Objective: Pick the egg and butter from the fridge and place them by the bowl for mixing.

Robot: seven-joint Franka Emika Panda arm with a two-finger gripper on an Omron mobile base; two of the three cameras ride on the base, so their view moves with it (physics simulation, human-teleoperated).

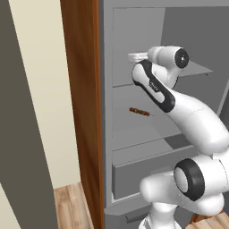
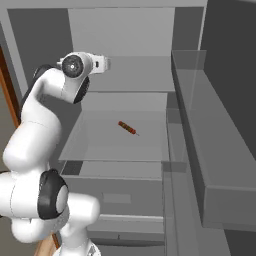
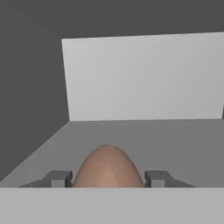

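While my arm reaches up into the open fridge point(image 1: 134, 147), the left base view shows my wrist turned in over the upper shelf point(image 1: 197, 69), with the hand itself mostly hidden behind the white joint. On the shelf below, well apart from my arm, lies a thin skewer point(image 1: 139, 111) of dark red and brown pieces. A grey drawer point(image 1: 134, 172) sits under that shelf, and a brown wooden panel point(image 1: 82, 112) stands just left of the fridge wall.

From the right base view, my hand points into the fridge over the upper shelf, near its left side. The skewer lies on the middle shelf, nearer the centre. The open fridge door point(image 2: 220, 165) with its long bin stands at the right, clear of my arm.

In the hand view, my gripper point(image 3: 107, 178) holds the egg point(image 3: 107, 168) between its two fingertips point(image 3: 59, 178), one pad at each side. The bare shelf floor stretches beyond it to the pale back wall point(image 3: 144, 76), with nothing in the way.
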